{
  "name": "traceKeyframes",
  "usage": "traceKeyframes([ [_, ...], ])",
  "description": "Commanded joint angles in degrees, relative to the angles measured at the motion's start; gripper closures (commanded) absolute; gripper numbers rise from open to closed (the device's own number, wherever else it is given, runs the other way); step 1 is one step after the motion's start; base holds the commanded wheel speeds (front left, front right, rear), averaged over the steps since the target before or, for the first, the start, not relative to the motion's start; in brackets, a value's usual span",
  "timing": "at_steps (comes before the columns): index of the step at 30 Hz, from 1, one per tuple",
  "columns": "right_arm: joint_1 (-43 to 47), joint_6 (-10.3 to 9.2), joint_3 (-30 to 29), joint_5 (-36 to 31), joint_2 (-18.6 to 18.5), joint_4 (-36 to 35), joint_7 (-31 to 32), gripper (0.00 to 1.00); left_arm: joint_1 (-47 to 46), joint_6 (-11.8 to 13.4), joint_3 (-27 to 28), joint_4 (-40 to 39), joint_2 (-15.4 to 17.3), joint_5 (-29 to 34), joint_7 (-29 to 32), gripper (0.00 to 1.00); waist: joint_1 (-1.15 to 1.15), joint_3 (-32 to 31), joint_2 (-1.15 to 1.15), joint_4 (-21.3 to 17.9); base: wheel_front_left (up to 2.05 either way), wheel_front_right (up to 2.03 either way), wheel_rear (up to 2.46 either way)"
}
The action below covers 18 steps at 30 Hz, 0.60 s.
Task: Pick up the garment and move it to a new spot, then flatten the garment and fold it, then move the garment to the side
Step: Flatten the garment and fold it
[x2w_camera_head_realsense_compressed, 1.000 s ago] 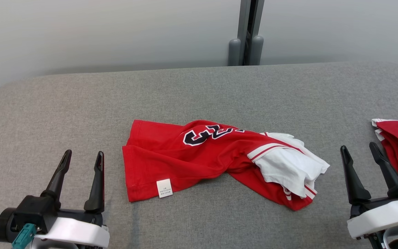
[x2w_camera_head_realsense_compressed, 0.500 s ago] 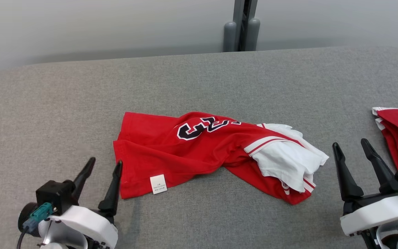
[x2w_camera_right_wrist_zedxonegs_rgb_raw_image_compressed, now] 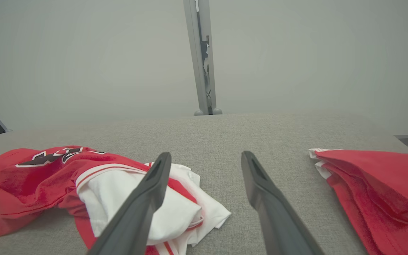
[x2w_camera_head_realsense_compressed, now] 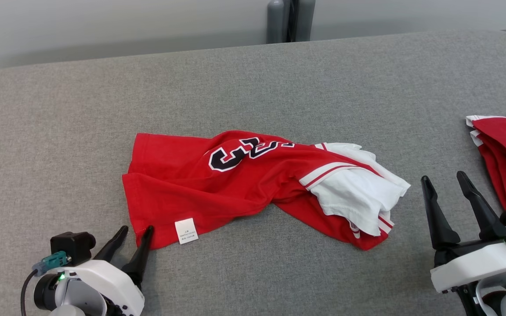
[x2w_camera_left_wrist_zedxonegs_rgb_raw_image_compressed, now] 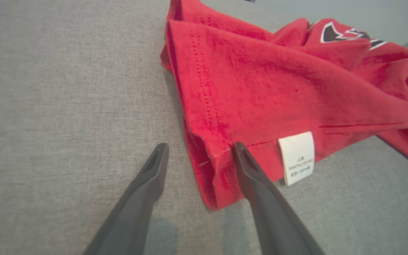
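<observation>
Shows crumpled red-and-white jersey garment (x2w_camera_head_realsense_compressed: 244, 188) at frame centre on grey fabric table (x2w_camera_head_realsense_compressed: 253, 79). Shows left gripper (x2w_camera_head_realsense_compressed: 136, 228) fingers spread, straddling its lower-left hem corner; right gripper (x2w_camera_head_realsense_compressed: 442, 176) fingers spread, empty, at lower right.

The red shirt (x2w_camera_head_realsense_compressed: 244, 188) lies crumpled on the grey cushion (x2w_camera_head_realsense_compressed: 279, 79). Its white sleeve (x2w_camera_head_realsense_compressed: 354, 197) bunches to the right, a white label (x2w_camera_head_realsense_compressed: 186, 230) at the near hem.

right gripper (x2w_camera_right_wrist_zedxonegs_rgb_raw_image_compressed: 205, 155), jaws apart, between garment (x2w_camera_right_wrist_zedxonegs_rgb_raw_image_compressed: 41, 175) and red cloth (x2w_camera_right_wrist_zedxonegs_rgb_raw_image_compressed: 384, 187)
</observation>
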Motion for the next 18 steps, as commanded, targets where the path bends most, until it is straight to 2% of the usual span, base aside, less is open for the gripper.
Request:
traceKeyframes([
  [1, -0.6, 0.0, 0.0, 0.1, -0.2, 0.3, -0.4, 0.0, -1.3, -0.5, 0.0, 0.7, 0.5, -0.4, -0.4, 0.47, 0.0, 0.2, 0.0, -0.2, 0.0, 0.0, 0.0],
  [2, -0.5, 0.0, -0.1, 0.1, -0.2, 0.4, -0.5, 0.0, -1.4, -0.7, 0.0, 1.0, 0.4, -0.6, -0.8, 0.79, 0.0, 0.2, 0.0, -0.2, 0.0, 0.0, 0.0],
  [3, -0.4, 0.0, -0.2, 0.2, -0.1, 0.4, -0.5, 0.0, -1.5, -0.9, -0.1, 1.4, 0.3, -0.7, -1.0, 1.0, 0.0, 0.3, 0.0, -0.3, 0.0, 0.0, 0.0],
  [9, 1.8, 0.0, 1.2, 0.6, -1.1, 1.1, 1.3, 0.0, -2.3, -1.4, -0.4, 2.1, 0.8, -0.3, -2.3, 1.0, 0.0, 0.5, 0.0, 0.3, 0.0, 0.0, 0.0],
  [18, 5.3, 0.0, 12.1, 4.0, -4.8, 1.9, 4.4, 0.0, -3.1, -1.2, -0.9, 2.1, 0.8, -0.3, -2.8, 1.0, 0.0, 1.0, 0.0, 1.1, 0.0, 0.0, 0.0],
])
